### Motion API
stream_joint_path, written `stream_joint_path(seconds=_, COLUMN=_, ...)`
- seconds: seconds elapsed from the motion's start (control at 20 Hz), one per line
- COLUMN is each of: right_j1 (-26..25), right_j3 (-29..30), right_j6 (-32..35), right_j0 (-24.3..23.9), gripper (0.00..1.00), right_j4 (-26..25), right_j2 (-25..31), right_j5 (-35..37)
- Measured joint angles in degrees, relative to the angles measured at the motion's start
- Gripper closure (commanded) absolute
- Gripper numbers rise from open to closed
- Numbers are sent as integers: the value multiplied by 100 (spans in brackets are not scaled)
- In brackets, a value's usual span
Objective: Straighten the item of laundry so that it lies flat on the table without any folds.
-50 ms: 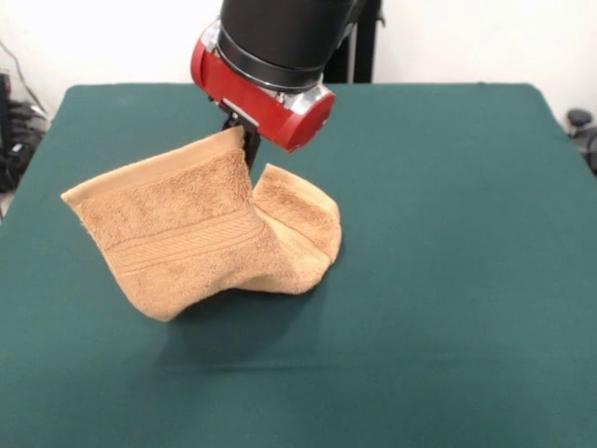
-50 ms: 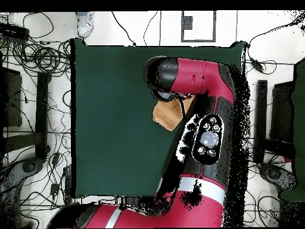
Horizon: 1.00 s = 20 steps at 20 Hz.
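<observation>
Tool: my black tool (image 1: 244,133) sits under the red and black wrist in the upper middle of the front view; only a small part of it shows, closed on the top edge of the towel, which hangs from it.
Held thing: a tan-orange terry-cloth hand towel (image 1: 191,229), pinched at an upper edge and lifted.
Towel shape: a broad panel with a woven band across it slopes down to the left of the tool; one corner points left and the lowest corner hangs toward the lower left of the frame. A second, folded lobe bulges just right of the tool.
Contact with worktop: the lobe's lower right part appears to rest on the dark green cloth-covered worktop (image 1: 448,280); the left panel hangs above a dark shadow.
Place on worktop: left of centre in the front view, well away from all the edges.
Overhead view: my red arm (image 2: 202,128) covers most of the towel (image 2: 165,114); only a small tan patch shows beside it, just right of the frame's centre.
</observation>
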State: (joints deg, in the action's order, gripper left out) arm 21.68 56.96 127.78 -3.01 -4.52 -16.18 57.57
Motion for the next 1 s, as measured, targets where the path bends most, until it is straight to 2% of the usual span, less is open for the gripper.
stream_joint_path(seconds=0.4, right_j1=-23, right_j3=-20, right_j6=0, right_j0=38, gripper=100, right_j4=98, right_j2=-90, right_j5=69)
stream_joint_path(seconds=0.8, right_j1=-229, right_j3=-507, right_j6=0, right_j0=9, gripper=100, right_j4=102, right_j2=-148, right_j5=1206)
stream_joint_path(seconds=1.0, right_j1=-337, right_j3=-708, right_j6=0, right_j0=-4, gripper=100, right_j4=101, right_j2=-147, right_j5=1471)
